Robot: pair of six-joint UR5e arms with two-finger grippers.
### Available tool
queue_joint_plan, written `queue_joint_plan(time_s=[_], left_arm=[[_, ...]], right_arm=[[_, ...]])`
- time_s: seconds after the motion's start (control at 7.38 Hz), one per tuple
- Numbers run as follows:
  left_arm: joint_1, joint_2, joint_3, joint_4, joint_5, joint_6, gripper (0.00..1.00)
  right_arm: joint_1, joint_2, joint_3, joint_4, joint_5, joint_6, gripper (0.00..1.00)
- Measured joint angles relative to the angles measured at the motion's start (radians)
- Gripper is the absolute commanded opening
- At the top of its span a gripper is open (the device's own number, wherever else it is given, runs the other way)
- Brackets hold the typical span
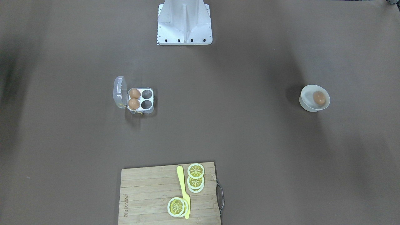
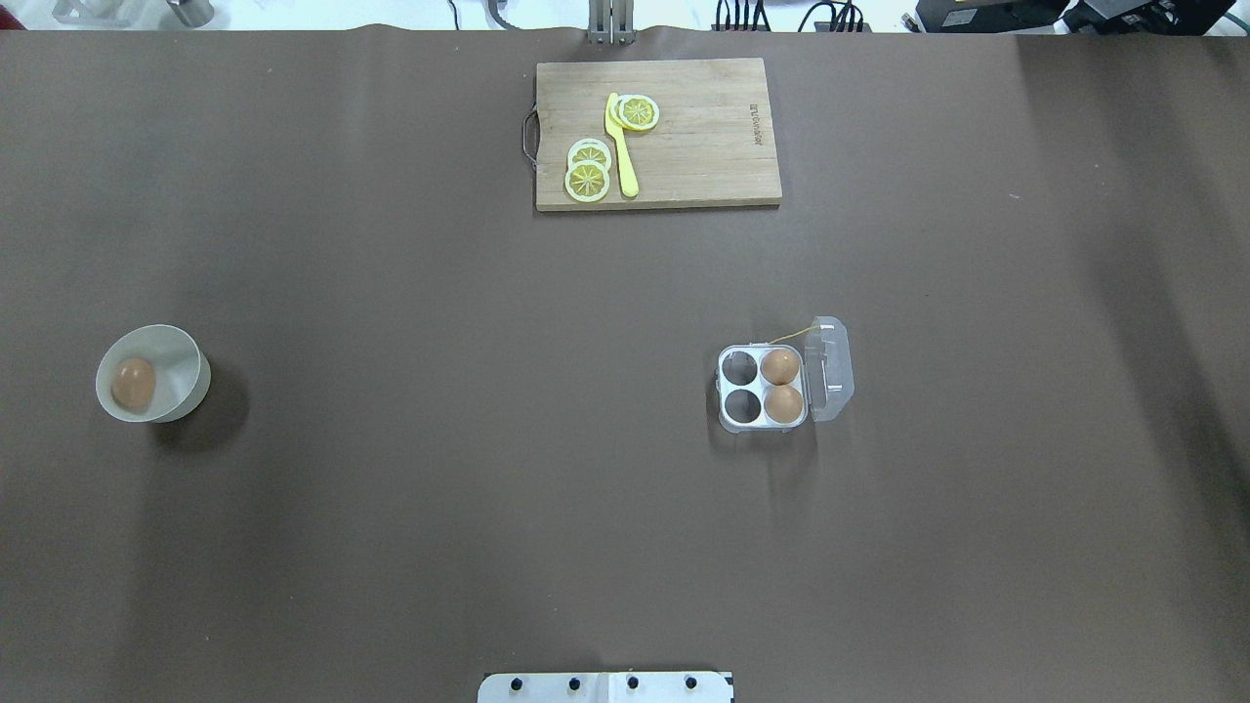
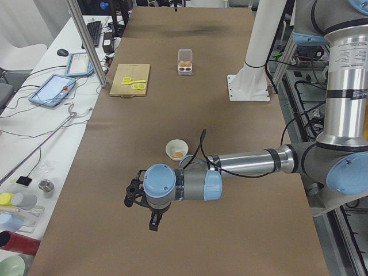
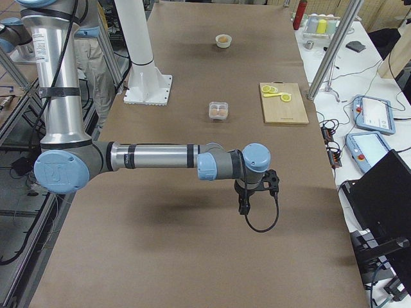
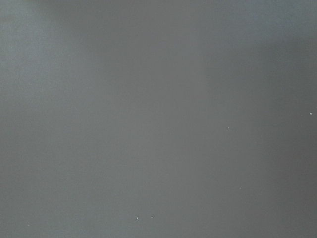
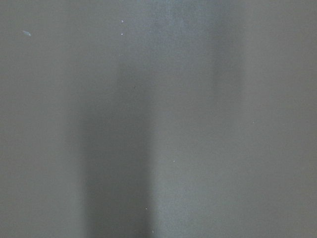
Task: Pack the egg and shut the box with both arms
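Observation:
One egg (image 2: 133,383) lies in a pale round bowl (image 2: 186,363) on my left; it also shows in the front view (image 1: 319,98). The box (image 2: 724,389) stands on my right with its clear lid (image 2: 828,369) open. Two eggs (image 2: 780,367) (image 2: 783,403) fill the cells beside the lid, and the other two cells are empty. The box also shows in the front view (image 1: 152,99). My left gripper (image 3: 154,223) hangs above the table near the bowl. My right gripper (image 4: 243,206) hangs above the table, well short of the box. I cannot tell whether either is open or shut.
A wooden cutting board (image 2: 703,146) with lemon slices (image 2: 588,181) and a yellow knife (image 2: 621,146) lies at the far edge. The white arm base (image 1: 184,22) stands at the near middle. Both wrist views show only brown table.

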Motion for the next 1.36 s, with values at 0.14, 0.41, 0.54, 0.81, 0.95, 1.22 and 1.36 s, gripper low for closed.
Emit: queue_joint_plan(time_s=[0.14,0.41,0.54,0.81,0.95,1.22,1.36], left_arm=[[-0.001,0.000,0.000,0.000,0.000,0.000,0.97],[-0.001,0.002,-0.001,0.001,-0.001,-0.001,0.98],[0.000,0.000,-0.002,0.004,-0.003,-0.005,0.98],[0.002,-0.009,-0.026,0.006,-0.045,-0.069,0.98],[0.005,-0.009,-0.069,0.007,-0.061,-0.125,0.98],[0.053,-0.012,-0.142,0.005,-0.070,-0.236,0.98],[0.101,-0.018,-0.169,-0.004,-0.069,-0.303,0.98]], right_arm=[[-0.002,0.000,-0.002,0.000,-0.003,0.000,1.00],[-0.009,0.000,-0.008,-0.001,-0.011,0.002,1.00],[-0.012,0.000,-0.009,-0.001,-0.012,0.002,1.00],[-0.022,0.002,-0.003,0.002,-0.012,-0.006,1.00],[-0.024,0.005,0.000,0.005,-0.013,-0.009,1.00],[-0.033,0.007,0.004,0.014,-0.012,-0.007,1.00],[-0.041,0.007,0.004,0.027,-0.012,-0.001,1.00]])
